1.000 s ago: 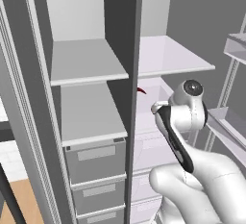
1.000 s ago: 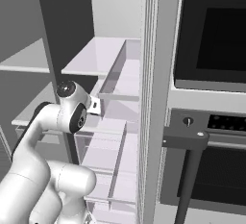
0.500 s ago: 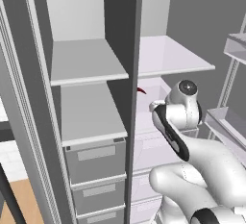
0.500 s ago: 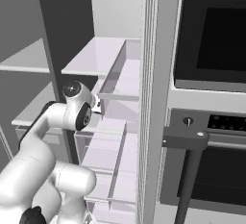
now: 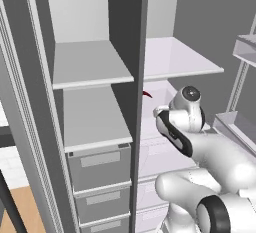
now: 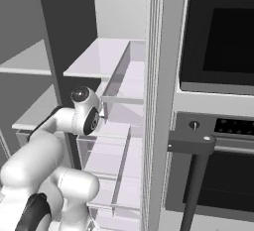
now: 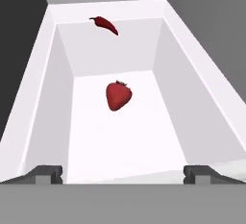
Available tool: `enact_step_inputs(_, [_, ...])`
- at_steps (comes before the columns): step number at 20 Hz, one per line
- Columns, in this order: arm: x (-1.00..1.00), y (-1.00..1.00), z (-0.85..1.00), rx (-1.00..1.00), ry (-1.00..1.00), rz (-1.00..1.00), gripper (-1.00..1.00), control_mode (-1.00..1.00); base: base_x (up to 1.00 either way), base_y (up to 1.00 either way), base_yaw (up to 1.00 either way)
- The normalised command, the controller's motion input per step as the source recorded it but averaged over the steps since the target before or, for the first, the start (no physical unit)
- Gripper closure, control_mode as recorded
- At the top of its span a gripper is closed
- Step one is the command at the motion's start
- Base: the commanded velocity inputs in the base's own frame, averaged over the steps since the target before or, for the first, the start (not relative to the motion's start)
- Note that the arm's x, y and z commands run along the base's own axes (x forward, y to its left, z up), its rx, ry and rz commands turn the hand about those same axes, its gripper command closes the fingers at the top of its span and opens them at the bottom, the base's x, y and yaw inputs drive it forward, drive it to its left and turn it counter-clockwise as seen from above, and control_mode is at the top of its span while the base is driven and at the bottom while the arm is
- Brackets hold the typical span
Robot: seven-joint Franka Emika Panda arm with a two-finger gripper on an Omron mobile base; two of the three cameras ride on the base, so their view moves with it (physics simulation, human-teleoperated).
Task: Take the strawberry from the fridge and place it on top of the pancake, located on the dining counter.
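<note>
The strawberry [image 7: 118, 95], bright red and rounded, lies on the floor of a white bin [image 7: 57, 98] inside the open fridge [image 5: 127, 52]. My gripper [image 7: 123, 172] hovers at the bin's near end, open wide, with one dark fingertip [image 7: 47, 172] at each side and nothing between them. The strawberry sits ahead of the fingertips, roughly centred between them and apart from them. In the base views my arm [image 5: 186, 108] reaches into the fridge's right compartment below the upper shelf [image 5: 180, 59].
A thin dark-red chili [image 7: 105, 24] rests on the ledge behind the bin; it also appears as a red sliver [image 5: 146, 94] past the divider. Grey drawers [image 5: 100, 167] fill the lower part of the left compartment. The open fridge door's edge [image 6: 158, 101] and a black oven [image 6: 218, 41] stand to the right.
The arm has pushed a little further into the fridge's right compartment, its elbow rising. The gripper has stayed open.
</note>
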Motion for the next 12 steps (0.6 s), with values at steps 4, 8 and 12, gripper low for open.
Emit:
enact_step_inputs(4, [0.36, -0.02, -0.24, 0.00, 0.00, 0.02, -1.00, -1.00, 0.00, 0.00, 0.00])
enact_step_inputs(8, [0.30, -0.01, -0.13, 0.00, 0.00, 0.01, -1.00, -1.00, 0.00, 0.00, 0.00])
enact_step_inputs(12, [0.31, -0.01, -0.04, 0.01, 0.00, 0.00, -1.00, -1.00, 0.00, 0.00, 0.00])
